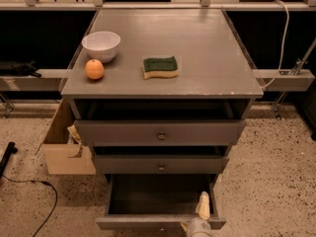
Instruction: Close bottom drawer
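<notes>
The bottom drawer (158, 222) of the grey cabinet is pulled far out, showing its dark empty box (157, 196). Its slim front panel runs along the bottom edge of the view; its knob is partly visible. My gripper (200, 218) is at the drawer's front right corner, with one pale finger (203, 205) reaching inside the box just behind the front panel. The middle drawer (161, 164) and the top drawer (160, 132) above it are slightly open, each with a small brass knob.
On the cabinet top (207, 58) sit a white bowl (101, 45), an orange (94, 69) and a green-and-yellow sponge (160, 66). An open cardboard box (64, 147) stands on the floor at the cabinet's left. A black cable (34, 191) lies on the speckled floor.
</notes>
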`<state>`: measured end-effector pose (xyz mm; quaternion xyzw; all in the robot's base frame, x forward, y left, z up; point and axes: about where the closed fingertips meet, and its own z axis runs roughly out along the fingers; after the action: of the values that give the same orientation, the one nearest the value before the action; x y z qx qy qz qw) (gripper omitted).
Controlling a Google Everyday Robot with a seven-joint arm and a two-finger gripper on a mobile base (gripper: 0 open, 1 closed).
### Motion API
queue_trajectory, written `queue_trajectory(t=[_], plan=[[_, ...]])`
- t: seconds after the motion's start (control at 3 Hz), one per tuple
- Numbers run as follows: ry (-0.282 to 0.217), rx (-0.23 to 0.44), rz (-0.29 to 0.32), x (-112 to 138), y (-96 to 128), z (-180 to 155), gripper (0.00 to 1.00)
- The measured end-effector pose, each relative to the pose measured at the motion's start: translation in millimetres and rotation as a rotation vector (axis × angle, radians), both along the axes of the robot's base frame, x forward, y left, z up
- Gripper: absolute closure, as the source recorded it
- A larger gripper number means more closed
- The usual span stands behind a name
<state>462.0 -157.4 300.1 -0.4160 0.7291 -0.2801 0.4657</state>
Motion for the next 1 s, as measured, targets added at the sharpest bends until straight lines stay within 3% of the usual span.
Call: queue_trajectory(t=[0.33, 1.0], plan=[[0.037, -0.044, 0.031, -3.6, 5.5, -11.9, 0.00], [0.039, -0.047, 0.034, -3.7, 6.1, -12.7, 0.39]])
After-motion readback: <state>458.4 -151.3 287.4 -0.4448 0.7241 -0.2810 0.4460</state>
